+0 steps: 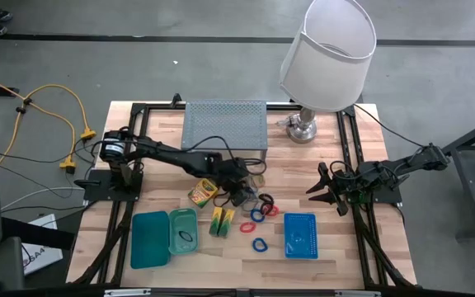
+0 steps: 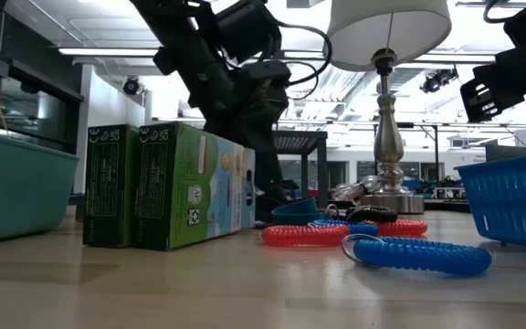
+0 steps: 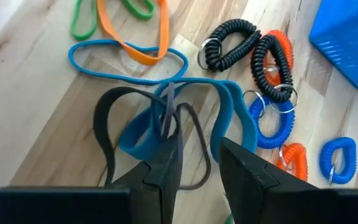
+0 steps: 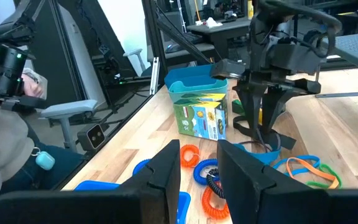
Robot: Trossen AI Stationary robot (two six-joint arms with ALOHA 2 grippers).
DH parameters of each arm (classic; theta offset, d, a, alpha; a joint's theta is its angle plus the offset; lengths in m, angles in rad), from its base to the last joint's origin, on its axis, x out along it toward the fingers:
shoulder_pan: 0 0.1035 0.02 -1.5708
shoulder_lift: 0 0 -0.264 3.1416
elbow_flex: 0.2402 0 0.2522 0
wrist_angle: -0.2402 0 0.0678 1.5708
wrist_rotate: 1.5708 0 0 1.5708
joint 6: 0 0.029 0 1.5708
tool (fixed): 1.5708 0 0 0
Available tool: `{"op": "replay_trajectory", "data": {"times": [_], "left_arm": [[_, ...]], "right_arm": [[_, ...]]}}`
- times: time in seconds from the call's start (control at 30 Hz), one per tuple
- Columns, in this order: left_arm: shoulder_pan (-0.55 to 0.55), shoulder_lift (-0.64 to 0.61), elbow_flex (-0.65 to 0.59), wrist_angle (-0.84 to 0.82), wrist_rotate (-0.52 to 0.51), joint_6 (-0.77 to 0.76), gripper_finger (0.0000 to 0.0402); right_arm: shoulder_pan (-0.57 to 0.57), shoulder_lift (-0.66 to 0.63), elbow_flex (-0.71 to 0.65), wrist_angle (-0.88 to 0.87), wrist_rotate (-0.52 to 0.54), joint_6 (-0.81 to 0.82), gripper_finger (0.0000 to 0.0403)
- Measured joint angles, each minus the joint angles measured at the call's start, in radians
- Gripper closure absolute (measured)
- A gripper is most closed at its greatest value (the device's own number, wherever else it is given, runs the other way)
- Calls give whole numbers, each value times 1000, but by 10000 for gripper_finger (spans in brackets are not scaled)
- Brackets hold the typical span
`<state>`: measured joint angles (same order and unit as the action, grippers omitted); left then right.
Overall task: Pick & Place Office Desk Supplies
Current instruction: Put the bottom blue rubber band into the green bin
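Bright, even overhead light; ceiling strips (image 2: pixel 144 50) glare white in low view. Soft short shadows on worktop (image 1: pixel 336 247). Left wrist: dark fingers (image 3: pixel 166 174) blurred, bands just beyond them sharp. Low view foreground soft.

A grey concrete floor (image 1: pixel 221 70) crossed by a dark line surrounds the wooden table (image 1: pixel 320 260). Yellow cables (image 1: pixel 52 103) snake across it on the left. A white-shaded lamp (image 1: pixel 328 45) and a grey perforated riser shelf (image 1: pixel 225 124) stand at the table's far edge. Ceiling strip lights (image 2: pixel 117 50) brighten the room behind.
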<state>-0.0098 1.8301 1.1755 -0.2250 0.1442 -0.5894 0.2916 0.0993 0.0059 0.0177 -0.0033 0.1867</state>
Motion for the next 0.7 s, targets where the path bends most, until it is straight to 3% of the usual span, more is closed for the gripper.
{"op": "replay_trajectory", "data": {"times": [0.7], "left_arm": [[-57,22,-1,94,-26,68,295]], "right_arm": [[0,0,0,0,0,0,309]]}}
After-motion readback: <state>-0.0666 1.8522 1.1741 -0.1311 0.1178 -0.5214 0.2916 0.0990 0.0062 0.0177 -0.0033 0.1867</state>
